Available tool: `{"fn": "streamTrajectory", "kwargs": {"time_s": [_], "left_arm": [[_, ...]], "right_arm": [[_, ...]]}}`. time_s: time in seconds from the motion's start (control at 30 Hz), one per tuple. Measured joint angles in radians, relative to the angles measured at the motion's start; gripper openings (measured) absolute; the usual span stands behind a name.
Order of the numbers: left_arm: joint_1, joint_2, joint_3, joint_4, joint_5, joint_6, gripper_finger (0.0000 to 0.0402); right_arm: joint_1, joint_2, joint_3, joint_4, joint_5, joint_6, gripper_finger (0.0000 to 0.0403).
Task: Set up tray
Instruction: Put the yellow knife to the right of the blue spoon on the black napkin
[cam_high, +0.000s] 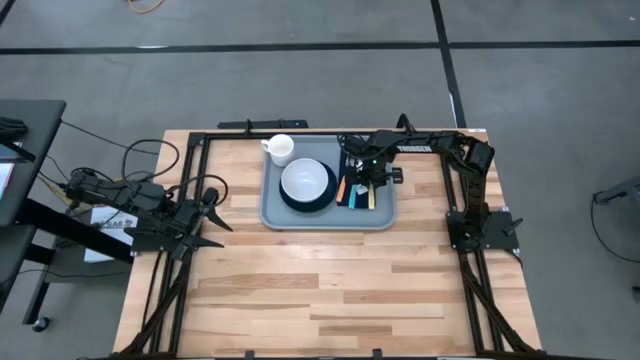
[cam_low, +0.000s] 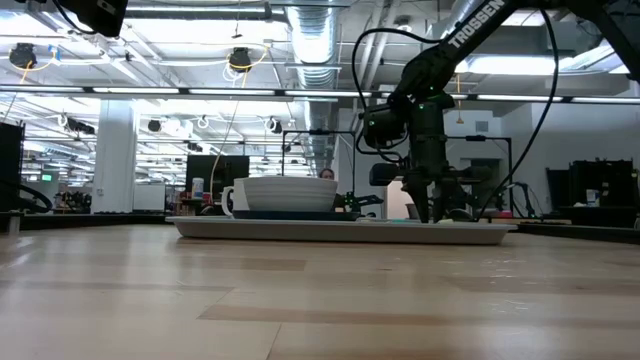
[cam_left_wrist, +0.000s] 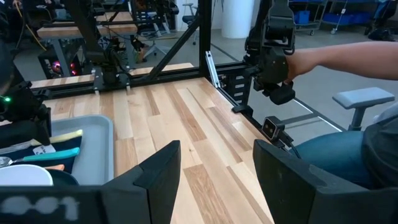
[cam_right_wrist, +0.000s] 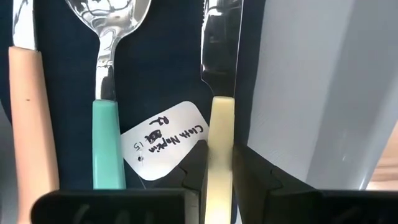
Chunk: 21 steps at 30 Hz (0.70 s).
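The tray sat at the far-centre of the table, long axis running left-right across it, w/ a white bowl on a dark plate, a white mug at its far-left corner, and a dark navy napkin on its right end. The right gripper was down over that napkin, and in the right wrist view its fingers were clamped on the pale-yellow handle of a knife, blade pointing away from the wrist. Next to the knife lay a spoon w/ a teal handle, then a salmon-handled utensil whose head was out of frame; all three lay parallel on the napkin, approx. across the tray's long axis. A white tag lay between spoon and knife. The knife sat nearest the tray's right rim, so the right arm was clearly the nearer one; prob. the placing step was near done and the next move would turn on letting go w/o skewing the handle. The left gripper hung well apart off the tray's left side, fingers spread and empty.
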Motion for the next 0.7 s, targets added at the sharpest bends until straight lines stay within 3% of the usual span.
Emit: {"fn": "streamTrajectory", "kwargs": {"time_s": [0.7], "left_arm": [[0.0, 0.0, 0.0, -0.001, -0.003, 0.006, 0.0191]], "right_arm": [[-0.018, -0.007, 0.06, -0.05, 0.004, -0.02, 0.0046]]}}
